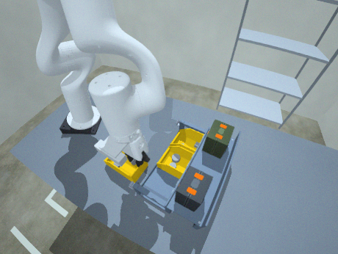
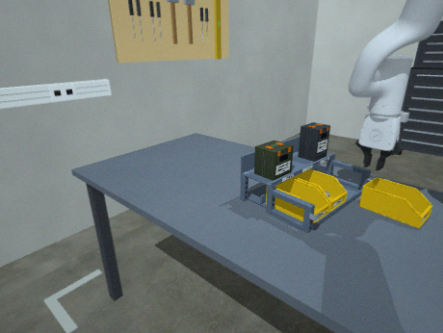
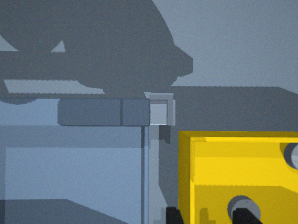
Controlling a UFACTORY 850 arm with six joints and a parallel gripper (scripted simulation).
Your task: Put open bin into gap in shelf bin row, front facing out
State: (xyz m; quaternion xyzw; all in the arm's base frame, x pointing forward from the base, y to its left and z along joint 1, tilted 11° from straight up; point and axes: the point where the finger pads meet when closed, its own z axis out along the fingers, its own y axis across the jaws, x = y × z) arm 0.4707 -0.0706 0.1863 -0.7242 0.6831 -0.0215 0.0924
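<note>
While the tool [image 1: 139, 160] [image 2: 375, 164] [image 3: 207, 216] hovers — the bin [image 1: 126, 169] [image 2: 396, 203] [image 3: 235, 170] sits outside.

yellow open bin [image 1: 137, 177] [image 2: 392, 201] [image 3: 225, 170], parts inside, on table

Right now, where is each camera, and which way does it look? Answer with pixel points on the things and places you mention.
Top: high above the table, looking steeply down at the yellow bin [image 1: 121, 169] [image 2: 392, 202] [image 3: 235, 170] and the shelf [image 1: 156, 202] [image 2: 291, 221] [image 3: 102, 111]; the arm [image 1: 147, 62] [image 2: 380, 72] and its base show.
Exterior: off beside the table, looking slightly down across it; the arm's lower part and gripper [image 1: 137, 159] [image 2: 375, 164] [image 3: 207, 216] show.
Wrist: on the arm near the gripper, looking down; only dark fingertips show.
Top and exterior share two boxes on the shelf's upper board.
</note>
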